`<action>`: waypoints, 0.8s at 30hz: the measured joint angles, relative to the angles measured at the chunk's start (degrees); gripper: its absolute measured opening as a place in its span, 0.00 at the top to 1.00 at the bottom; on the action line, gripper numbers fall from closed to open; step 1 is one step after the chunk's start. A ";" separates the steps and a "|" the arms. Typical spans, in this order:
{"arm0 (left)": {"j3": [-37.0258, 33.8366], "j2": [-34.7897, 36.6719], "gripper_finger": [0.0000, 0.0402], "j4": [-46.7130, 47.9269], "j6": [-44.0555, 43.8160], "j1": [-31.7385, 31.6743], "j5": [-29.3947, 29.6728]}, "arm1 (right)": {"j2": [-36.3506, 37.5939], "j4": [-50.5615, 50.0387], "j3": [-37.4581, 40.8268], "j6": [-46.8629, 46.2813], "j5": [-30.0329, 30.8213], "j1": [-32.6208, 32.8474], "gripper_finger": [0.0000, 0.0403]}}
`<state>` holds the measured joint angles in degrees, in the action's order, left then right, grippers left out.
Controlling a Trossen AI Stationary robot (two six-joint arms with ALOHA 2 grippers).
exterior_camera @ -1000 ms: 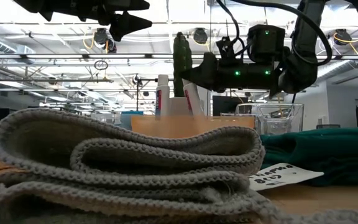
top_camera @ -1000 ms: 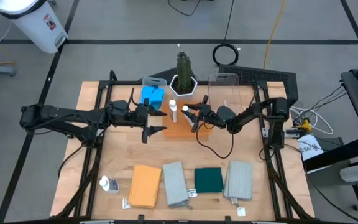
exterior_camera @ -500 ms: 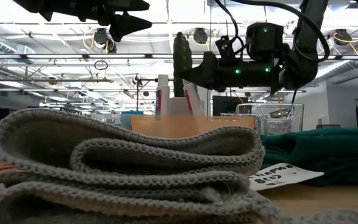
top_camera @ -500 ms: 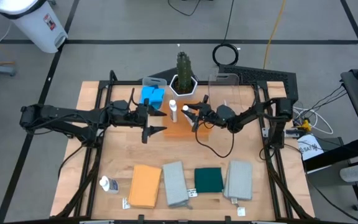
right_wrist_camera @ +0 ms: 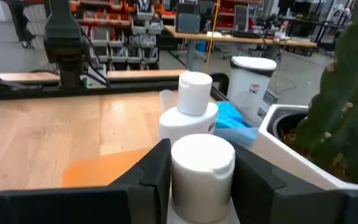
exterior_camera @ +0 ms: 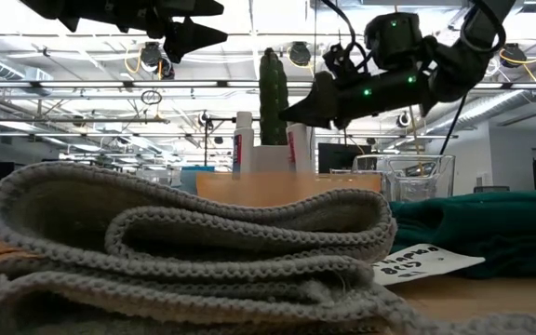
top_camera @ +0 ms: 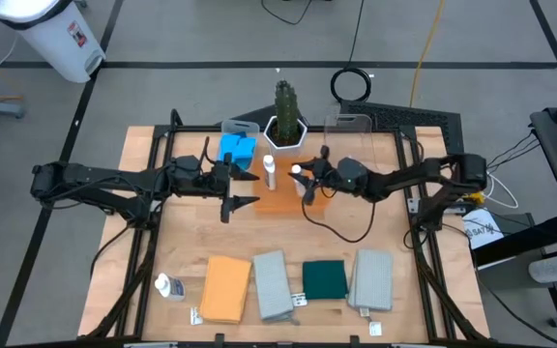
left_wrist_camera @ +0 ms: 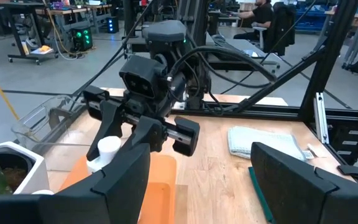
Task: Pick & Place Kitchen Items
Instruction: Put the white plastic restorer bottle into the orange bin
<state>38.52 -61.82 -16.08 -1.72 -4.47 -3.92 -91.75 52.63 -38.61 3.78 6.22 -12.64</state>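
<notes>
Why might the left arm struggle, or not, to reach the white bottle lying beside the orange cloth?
Probably it can: the left gripper is open and empty, and the white bottle lies uncovered beside the orange cloth on its side.

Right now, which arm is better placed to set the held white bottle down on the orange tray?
The right. The right gripper is shut on the white bottle, holding it upright over the orange tray beside the standing bottle. The left gripper hangs open and empty at the tray's edge.
</notes>
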 joint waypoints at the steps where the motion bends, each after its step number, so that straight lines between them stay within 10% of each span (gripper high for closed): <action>1: 0.00 0.00 0.29 0.00 0.00 0.01 0.00 | 0.65 -0.97 0.02 0.01 -0.01 -0.02 0.71; 24: 0.00 0.00 0.29 -0.02 -0.06 0.02 0.00 | 4.64 -5.29 0.04 -0.09 4.26 1.34 0.47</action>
<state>38.52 -61.82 -16.10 -1.78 -4.45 -3.92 -87.11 47.34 -38.57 3.68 10.48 -11.30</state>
